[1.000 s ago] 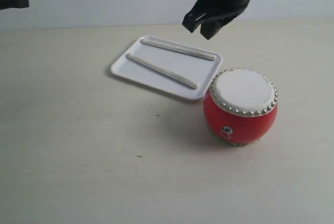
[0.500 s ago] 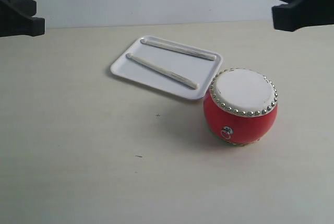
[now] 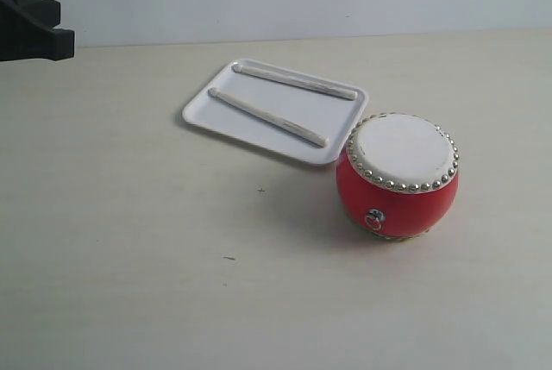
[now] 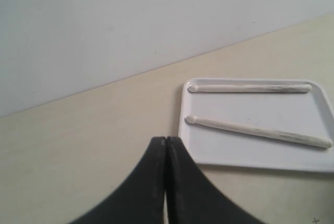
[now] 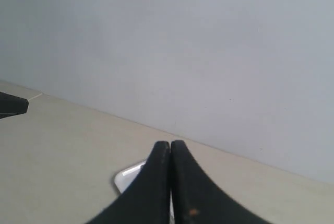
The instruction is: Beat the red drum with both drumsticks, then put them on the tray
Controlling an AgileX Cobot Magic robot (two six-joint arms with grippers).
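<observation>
The red drum (image 3: 397,189) stands upright on the desk (image 3: 129,241). It is a round barrel with a white skin top, a ring of silver studs and a small metal ring on its side. Just beside it lies the white tray (image 3: 302,109), flat and rectangular with rounded corners. In it rest two pale sticks, roughly parallel and apart. The far drumstick (image 3: 293,81) lies along the rim, and the near drumstick (image 3: 267,116) lies closer to the drum.

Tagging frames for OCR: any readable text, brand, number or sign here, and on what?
No readable text in any view.
red drum: no lettering; the small metal fitting on its side is too small to tell.
tray and drumsticks: plain, faint grey smudges only.
table: one tiny cross mark, not a character.
</observation>
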